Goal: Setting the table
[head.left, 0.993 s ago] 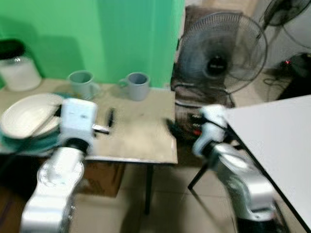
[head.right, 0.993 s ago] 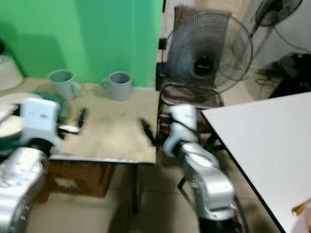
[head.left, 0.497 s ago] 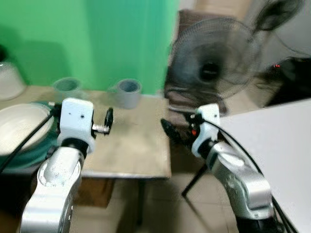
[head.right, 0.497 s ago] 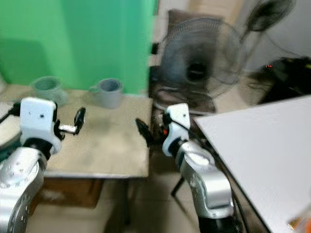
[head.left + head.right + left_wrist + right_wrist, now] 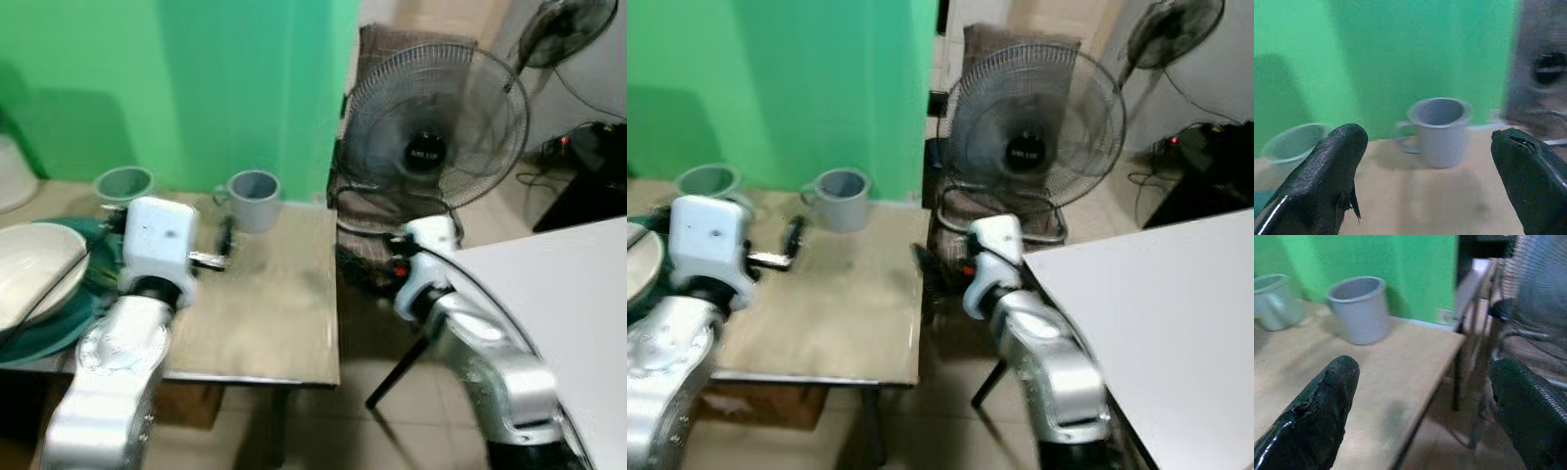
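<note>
Closer now, my left gripper hovers spread and empty, grey mug straight ahead; right gripper likewise agape.

Green wall, standing fan

A beige table carries a grey mug, a pale green mug and stacked plates.

My left hand had glossy black fingers, spread wide. Beneath it the tabletop looked like smooth, matt pale wood. The grey mug on the tabletop looked matt. My arms were smooth silver metal.
</note>
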Robot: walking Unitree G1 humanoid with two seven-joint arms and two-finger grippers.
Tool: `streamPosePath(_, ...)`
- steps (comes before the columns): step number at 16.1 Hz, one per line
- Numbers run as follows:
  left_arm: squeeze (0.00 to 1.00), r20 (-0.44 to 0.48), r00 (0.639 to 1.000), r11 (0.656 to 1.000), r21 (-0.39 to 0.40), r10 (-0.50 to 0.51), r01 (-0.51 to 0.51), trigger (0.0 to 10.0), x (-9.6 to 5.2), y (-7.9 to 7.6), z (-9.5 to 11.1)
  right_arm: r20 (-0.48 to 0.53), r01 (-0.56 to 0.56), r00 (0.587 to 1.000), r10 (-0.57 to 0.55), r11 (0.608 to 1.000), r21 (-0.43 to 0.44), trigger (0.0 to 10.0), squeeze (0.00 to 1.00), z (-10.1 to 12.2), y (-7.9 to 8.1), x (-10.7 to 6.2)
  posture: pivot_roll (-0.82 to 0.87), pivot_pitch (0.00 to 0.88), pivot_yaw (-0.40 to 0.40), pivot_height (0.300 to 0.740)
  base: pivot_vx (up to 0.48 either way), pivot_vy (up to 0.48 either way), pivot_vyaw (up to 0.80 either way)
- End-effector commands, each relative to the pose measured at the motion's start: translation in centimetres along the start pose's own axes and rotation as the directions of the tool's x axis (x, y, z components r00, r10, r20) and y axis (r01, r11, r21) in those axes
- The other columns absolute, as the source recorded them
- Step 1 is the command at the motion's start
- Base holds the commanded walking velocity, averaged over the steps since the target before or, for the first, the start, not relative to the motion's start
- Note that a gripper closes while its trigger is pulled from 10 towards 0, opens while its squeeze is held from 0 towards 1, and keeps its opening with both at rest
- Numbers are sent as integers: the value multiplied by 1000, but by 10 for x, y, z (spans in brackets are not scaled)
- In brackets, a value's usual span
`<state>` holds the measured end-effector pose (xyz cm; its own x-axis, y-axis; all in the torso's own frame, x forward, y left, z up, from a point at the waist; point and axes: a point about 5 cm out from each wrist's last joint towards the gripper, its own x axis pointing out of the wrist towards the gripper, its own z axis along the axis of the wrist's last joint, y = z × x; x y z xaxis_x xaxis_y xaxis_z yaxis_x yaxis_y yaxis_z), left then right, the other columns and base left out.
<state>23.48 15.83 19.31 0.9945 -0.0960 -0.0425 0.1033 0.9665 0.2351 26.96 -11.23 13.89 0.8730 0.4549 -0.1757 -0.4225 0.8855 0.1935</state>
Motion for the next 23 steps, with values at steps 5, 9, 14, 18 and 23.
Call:
streamPosePath(5, 0, -2, 1000, 999, 40, -24, 24, 10000, 1, 9, -2, 27, 35, 999, -36, 998, 47, 10000, 0, -2, -4, -3, 55, 3, -59, 740, 282, 0, 0)
streamPosePath(9, 0, 2, 999, 997, 67, -39, 39, 10000, 6, 17, 0, 37, 69, 997, -72, 996, 61, 10000, 0, -4, -9, -6, 55, 0, -36, 740, 282, 0, 0)
streamPosePath(14, 0, 8, 999, 996, 71, -51, 50, 10000, 7, 20, 1, 41, 72, 996, -75, 995, 61, 10000, 0, -7, -7, -7, 60, 0, -32, 740, 283, 0, 0)
streamPosePath(18, 0, -6, 997, 996, 44, -82, 83, 10000, 6, 18, -3, 37, 64, 997, -66, 997, 44, 10000, 0, -7, -9, -7, 59, 0, -38, 740, 211, 0, 0)
streamPosePath(23, 0, -107, 982, 970, 173, -157, 174, 10000, 26, 44, -23, 23, -10, 1000, 10, 999, -30, 10000, 0, -1, -14, -8, 47, 5, -53, 740, 0, 0, 0)
